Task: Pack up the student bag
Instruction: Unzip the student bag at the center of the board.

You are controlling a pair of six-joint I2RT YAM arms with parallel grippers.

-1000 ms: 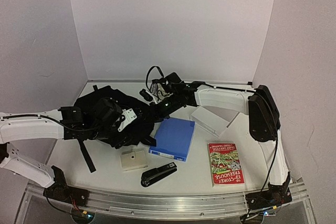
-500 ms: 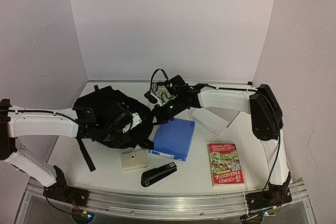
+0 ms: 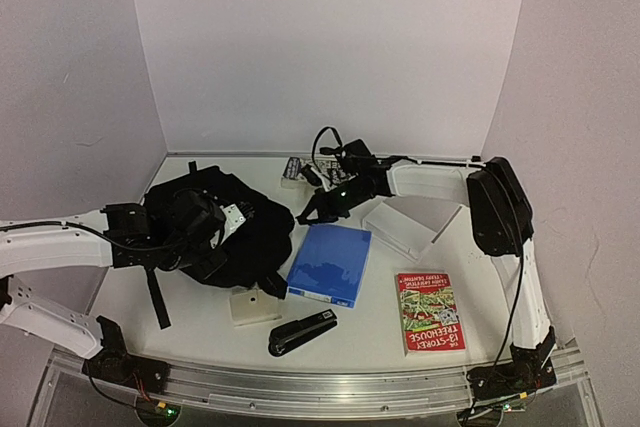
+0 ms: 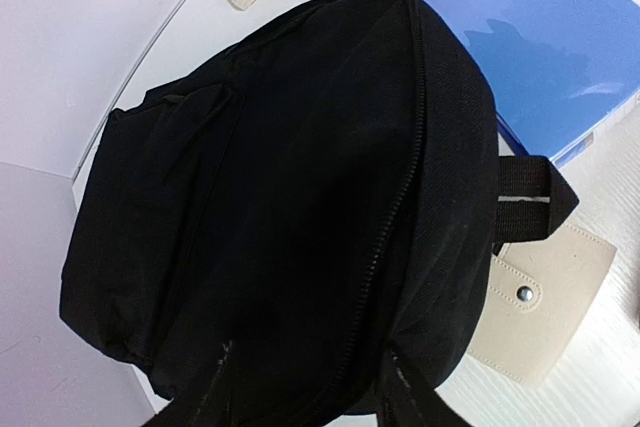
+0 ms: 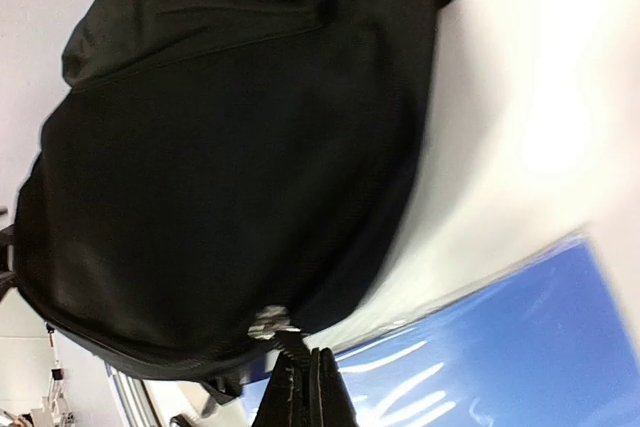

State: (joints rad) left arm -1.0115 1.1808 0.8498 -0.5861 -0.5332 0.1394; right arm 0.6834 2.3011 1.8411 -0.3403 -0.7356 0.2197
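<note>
The student bag (image 3: 235, 237) is a large black backpack lying at the left centre of the table. It fills the left wrist view (image 4: 280, 177), with its zipper (image 4: 403, 177) running down the middle. My left gripper (image 3: 205, 219) sits on the bag's top. Its fingers (image 4: 400, 392) stand partly apart with a fold of bag fabric between them. My right gripper (image 3: 308, 214) is at the bag's right corner. In the right wrist view the right gripper (image 5: 316, 387) is shut on the black zipper pull (image 5: 292, 349), just below the silver slider (image 5: 266, 321).
A blue folder (image 3: 328, 264) lies right of the bag, touching it. A beige case (image 3: 254, 305) and black stapler (image 3: 302, 332) lie in front. A book (image 3: 428, 311) is front right, a white box (image 3: 400, 227) behind it, and a thick book (image 3: 295, 169) at the back.
My left arm has drawn back to the left and the bag has turned slightly. My right wrist has swung back and right, uncovering the book at the back; its gripper stays at the bag's corner.
</note>
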